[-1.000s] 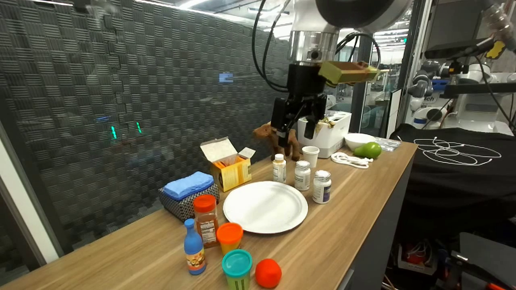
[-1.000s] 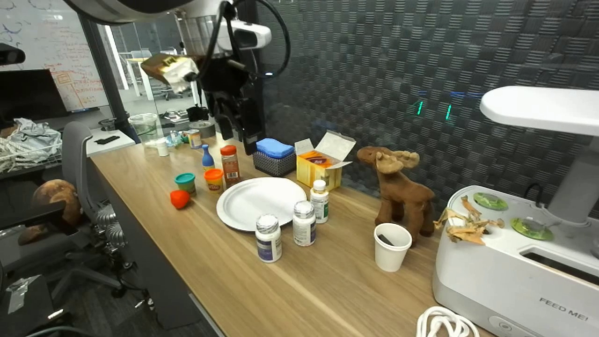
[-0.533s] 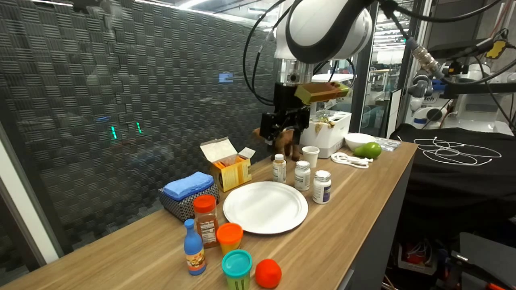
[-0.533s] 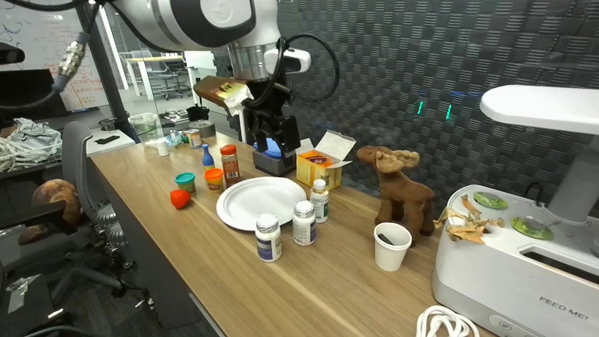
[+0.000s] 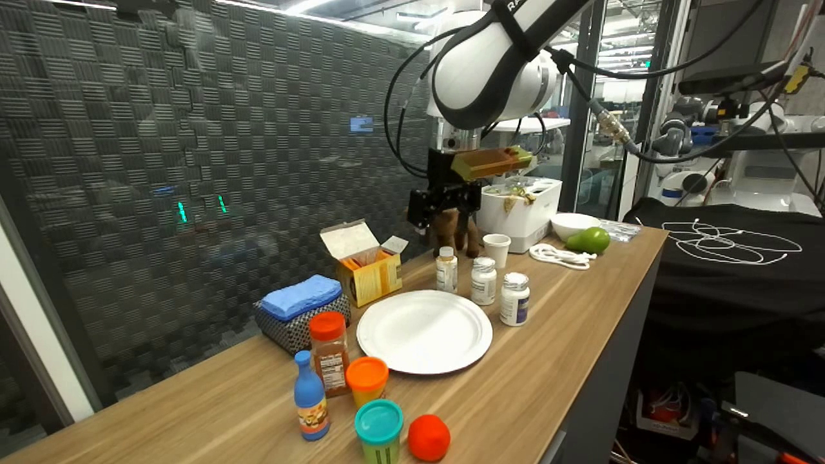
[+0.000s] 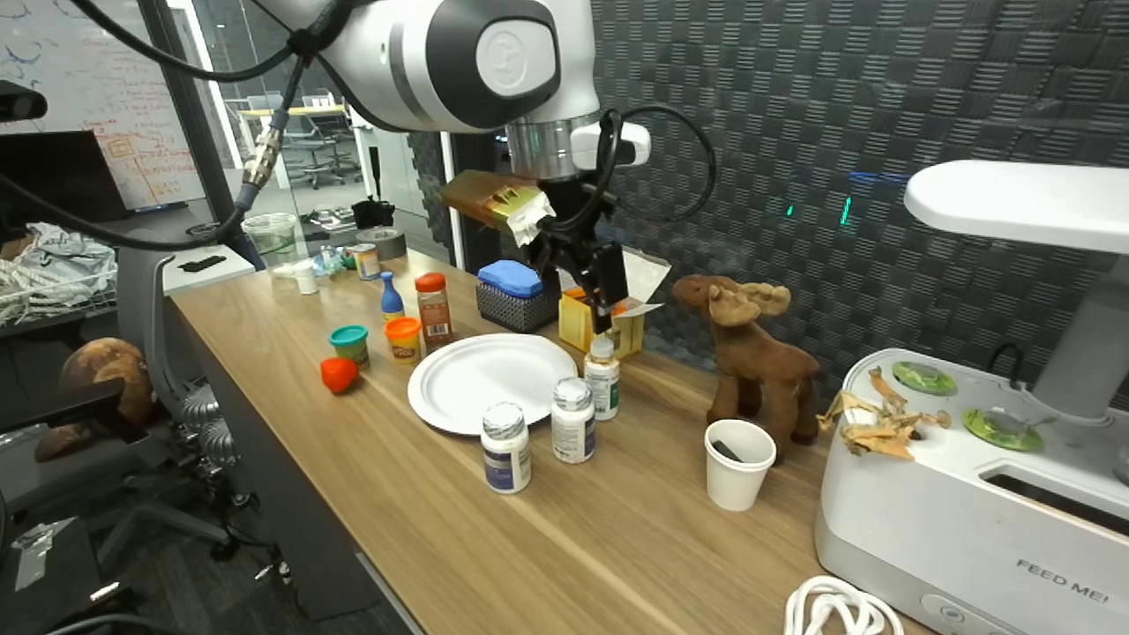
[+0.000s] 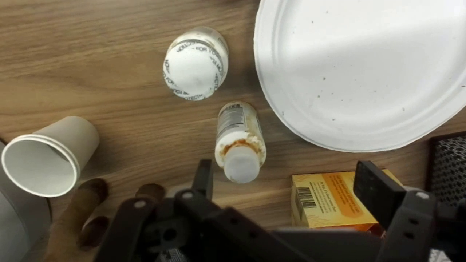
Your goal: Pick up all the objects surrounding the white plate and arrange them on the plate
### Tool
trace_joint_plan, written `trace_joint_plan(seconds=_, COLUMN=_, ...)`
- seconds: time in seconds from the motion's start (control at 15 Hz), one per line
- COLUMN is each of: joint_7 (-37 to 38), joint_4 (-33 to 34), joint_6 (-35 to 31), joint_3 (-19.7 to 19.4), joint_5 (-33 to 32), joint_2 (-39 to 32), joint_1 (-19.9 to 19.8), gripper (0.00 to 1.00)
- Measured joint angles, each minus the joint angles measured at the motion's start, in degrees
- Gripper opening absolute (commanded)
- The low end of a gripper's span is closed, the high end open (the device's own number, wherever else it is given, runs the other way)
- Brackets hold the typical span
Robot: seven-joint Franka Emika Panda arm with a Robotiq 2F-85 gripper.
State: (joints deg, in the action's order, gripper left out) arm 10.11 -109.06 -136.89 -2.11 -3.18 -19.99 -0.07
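Note:
The round white plate (image 5: 424, 332) lies on the wooden counter, bare but for dark specks. Beside it stand three white bottles: a slim one (image 7: 241, 145) with a stained neck, a foil-topped one (image 6: 573, 421), and another (image 6: 506, 448) with a purple label. Across the plate are the red-lidded spice jar (image 5: 330, 361), blue bottle (image 5: 311, 403), orange-lidded tub (image 5: 367, 380), green-lidded tub (image 5: 379, 432) and red ball (image 5: 428, 438). My gripper (image 7: 287, 176) hangs open above the counter, holding nothing. In the wrist view the slim bottle's cap shows nearer the left finger (image 7: 204, 178).
Below the right finger sits an open yellow box (image 7: 331, 200), with a dark basket (image 6: 518, 310) bearing blue cloth beside it. A brown toy moose (image 6: 758, 353), paper cup (image 6: 739, 467) and white planter (image 6: 953, 520) stand farther along. A white cable (image 5: 561, 256) lies coiled near the bowl (image 5: 573, 224).
The arm has come down and travelled from high above the plate toward the yellow box and the slim white bottle. Its jaws stay open. Nothing on the counter has moved.

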Motion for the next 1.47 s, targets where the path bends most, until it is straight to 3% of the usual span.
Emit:
trace_joint_plan(seconds=0.53, joint_7=-0.13, joint_4=2.32, joint_6=0.37, joint_3=-1.05, joint_5=0.00, joint_2=-3.52, joint_1=-0.88, gripper=1.00)
trace_joint_plan(seconds=0.73, joint_7=-0.14, joint_4=2.89, joint_6=0.41, joint_3=-1.18, joint_5=0.01, joint_2=-4.32, joint_1=-1.11, gripper=0.78)
trace_joint_plan(seconds=0.8, joint_7=-0.13, joint_4=3.13, joint_6=0.44, joint_3=-1.18, joint_5=0.02, joint_2=-4.62, joint_1=-1.14, gripper=0.81)
trace_joint_plan(seconds=0.87, joint_7=-0.14, joint_4=3.42, joint_6=0.48, joint_3=-1.18, joint_5=0.03, joint_2=-4.98, joint_1=-1.15, gripper=0.64)
trace_joint_plan(seconds=0.93, joint_7=-0.14, joint_4=3.84, joint_6=0.52, joint_3=-1.17, joint_5=0.12, joint_2=-5.41, joint_1=-1.15, gripper=0.54)
trace_joint_plan(seconds=1.33, joint_7=-0.15, joint_4=6.21, joint_6=1.27, joint_3=-1.02, joint_5=0.26, joint_2=-7.28, joint_1=-1.12, gripper=0.08)
trace_joint_plan(seconds=1.47, joint_7=-0.10, joint_4=6.68, joint_6=1.90, joint_3=-1.13, joint_5=0.23, joint_2=-7.04, joint_1=-1.10, gripper=0.09)
